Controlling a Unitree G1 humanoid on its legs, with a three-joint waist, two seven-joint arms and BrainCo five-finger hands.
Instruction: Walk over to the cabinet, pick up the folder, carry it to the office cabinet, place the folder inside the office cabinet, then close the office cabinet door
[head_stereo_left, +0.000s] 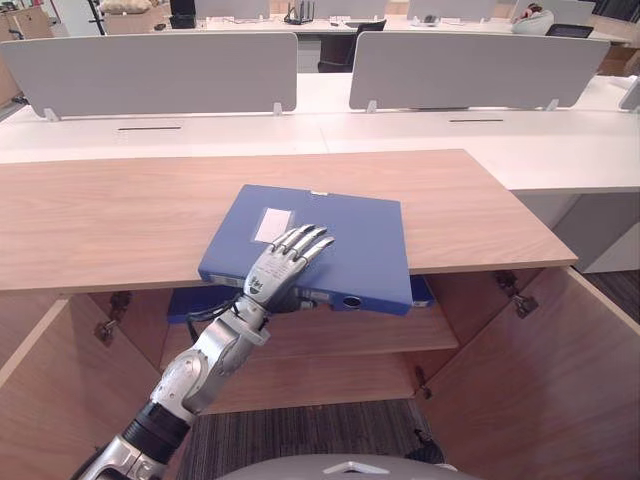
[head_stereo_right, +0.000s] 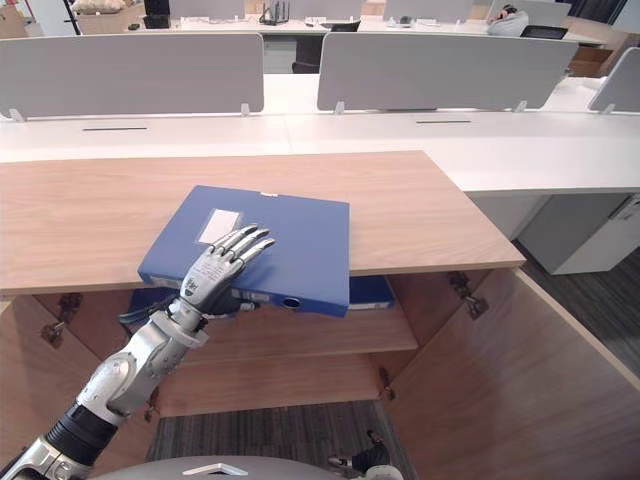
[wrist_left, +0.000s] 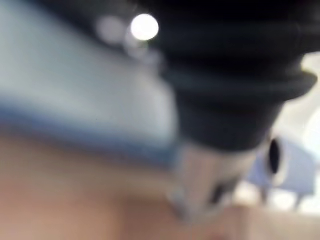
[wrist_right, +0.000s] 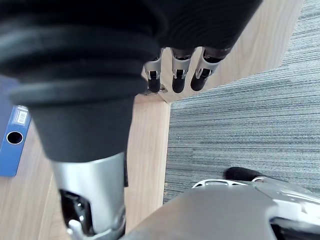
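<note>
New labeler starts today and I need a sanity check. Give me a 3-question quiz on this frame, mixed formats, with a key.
1. True or false: the blue folder lies wholly on the cabinet top, with nothing past its front edge.
2. Multiple choice: where do the fingers of the left hand rest? A) flat on top of the folder B) on a door C) on the white desk behind
3. Fill in: the cabinet doors stand ____.

Key: 1 false, the folder overhangs the front edge; 2 A; 3 open.
</note>
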